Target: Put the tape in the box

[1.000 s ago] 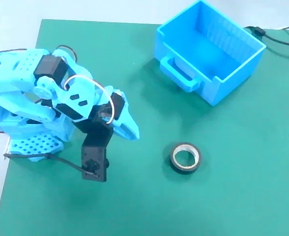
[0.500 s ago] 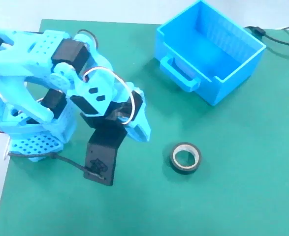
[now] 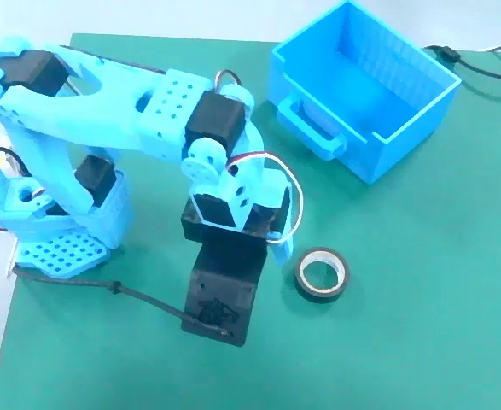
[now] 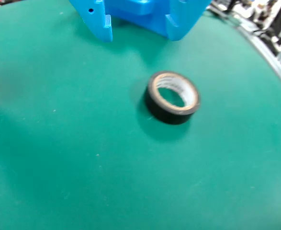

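The tape (image 3: 322,294), a small black roll with a pale inner ring, lies flat on the green mat, right of the arm in the fixed view. In the wrist view the tape (image 4: 166,114) lies just past the fingertips, apart from them. My gripper (image 3: 277,248) points down at the mat just left of the tape. In the wrist view the gripper (image 4: 140,36) shows two blue fingers standing apart with nothing between them. The blue box (image 3: 408,137) stands at the back right, empty, with its loop handle (image 3: 314,128) facing the arm.
The arm's base (image 3: 54,231) stands at the mat's left edge. A black camera block (image 3: 220,299) with a cable hangs on the wrist. Black cables (image 3: 459,60) lie behind the box. Clutter (image 4: 267,19) lies beyond the mat's edge in the wrist view.
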Controlling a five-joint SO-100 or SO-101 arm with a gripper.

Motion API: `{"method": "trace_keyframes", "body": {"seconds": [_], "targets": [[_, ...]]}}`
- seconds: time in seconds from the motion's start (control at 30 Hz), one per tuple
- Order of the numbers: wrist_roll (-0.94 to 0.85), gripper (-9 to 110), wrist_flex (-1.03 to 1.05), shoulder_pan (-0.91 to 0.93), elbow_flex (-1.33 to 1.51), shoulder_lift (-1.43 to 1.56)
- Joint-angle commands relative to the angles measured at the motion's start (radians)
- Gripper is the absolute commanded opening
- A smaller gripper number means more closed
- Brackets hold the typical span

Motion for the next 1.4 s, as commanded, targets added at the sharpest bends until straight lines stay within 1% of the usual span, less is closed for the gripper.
{"method": "trace_keyframes", "body": {"seconds": [0.0, 0.17, 0.23, 0.3, 0.37, 1.23, 1.37], "targets": [[-0.048, 20, 0.015, 0.008, -0.08, -0.032], [-0.052, 22, -0.012, -0.012, -0.08, -0.11], [-0.054, 25, -0.028, -0.025, -0.08, -0.132], [-0.054, 31, -0.04, -0.035, -0.08, -0.146], [-0.055, 33, -0.044, -0.051, -0.08, -0.149], [-0.055, 33, -0.25, -0.144, -0.081, -0.443], [-0.052, 33, -0.261, -0.15, -0.115, -0.503]]}}
